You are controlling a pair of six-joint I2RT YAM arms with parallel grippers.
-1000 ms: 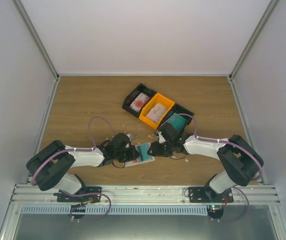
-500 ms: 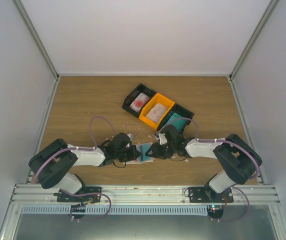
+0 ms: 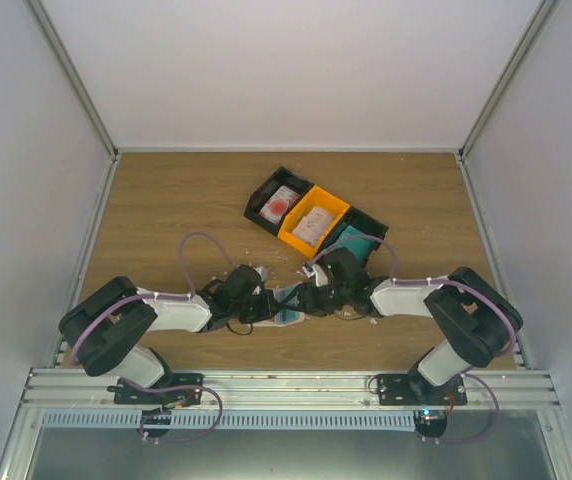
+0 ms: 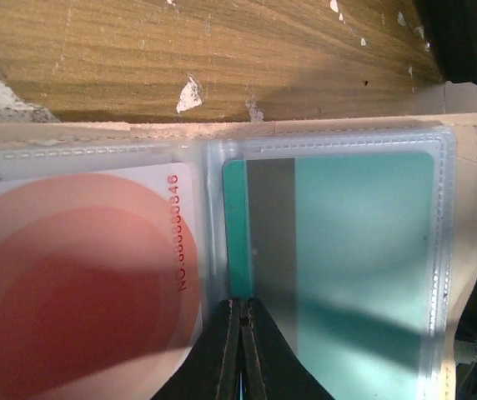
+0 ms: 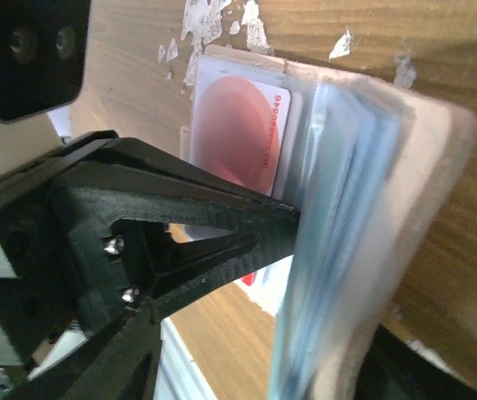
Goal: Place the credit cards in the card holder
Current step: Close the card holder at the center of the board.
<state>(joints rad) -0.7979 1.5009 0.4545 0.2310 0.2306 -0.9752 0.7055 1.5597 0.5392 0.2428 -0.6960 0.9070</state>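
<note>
The beige card holder [image 4: 464,142] lies open on the table between both arms, also seen from above [image 3: 288,303]. Its clear sleeves hold a white credit card with a red round mark [image 4: 80,292] and a teal credit card [image 4: 364,250]. My left gripper [image 4: 243,310] is shut on the holder's middle fold. In the right wrist view the holder's right flap [image 5: 389,217] stands raised and blurred, leaning toward one finger. My right gripper [image 5: 259,350] is open, with one finger on each side of the flap. More credit cards lie in the bins: red-marked [image 3: 280,205], pale beige [image 3: 311,226], teal [image 3: 358,240].
A row of bins sits just behind the grippers: black [image 3: 263,197], orange [image 3: 334,208], black [image 3: 375,222]. Small white scraps [image 4: 190,93] are scattered on the wood around the holder. The two grippers nearly touch. Side walls enclose the table.
My right gripper has shifted left onto the holder and its jaws have widened. The holder's right flap has risen from flat. My left gripper stays shut on the fold.
</note>
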